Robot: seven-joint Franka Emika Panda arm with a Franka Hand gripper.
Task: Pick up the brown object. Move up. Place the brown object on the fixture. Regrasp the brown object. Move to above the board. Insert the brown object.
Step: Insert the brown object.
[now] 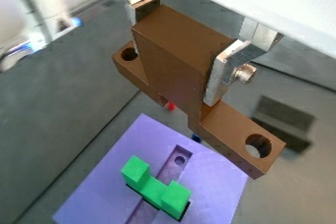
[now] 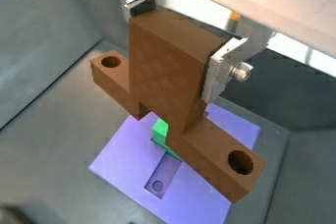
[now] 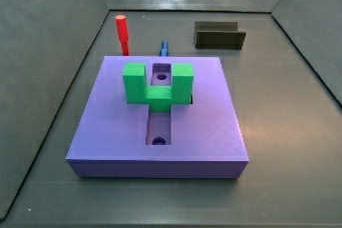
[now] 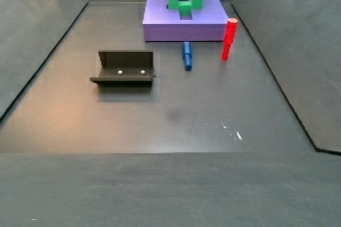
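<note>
My gripper [image 1: 180, 49] is shut on the brown object [image 1: 171, 56], a tan-brown piece with a raised middle block and a cross bar with a round hole near each end. The silver fingers [image 1: 225, 74] clamp the middle block. Both wrist views show this; in the other one the gripper [image 2: 180, 43] holds the brown object [image 2: 164, 71] high above the lavender board [image 2: 125, 159]. The board [image 1: 98, 184] carries a green U-shaped block [image 1: 151, 184] over its groove. The dark fixture [image 1: 282, 115] stands off to one side. Neither side view shows the gripper, and only one shows a bit of the brown object, at its top edge.
In both side views the board [image 3: 201, 112] [image 4: 167, 22] bears the green block [image 3: 156, 84]. A red upright peg [image 3: 123, 34] [image 4: 229, 38] and a blue stick [image 4: 186, 54] are beside it. The fixture [image 3: 219, 36] [image 4: 123, 69] stands apart on the grey floor, inside sloped walls.
</note>
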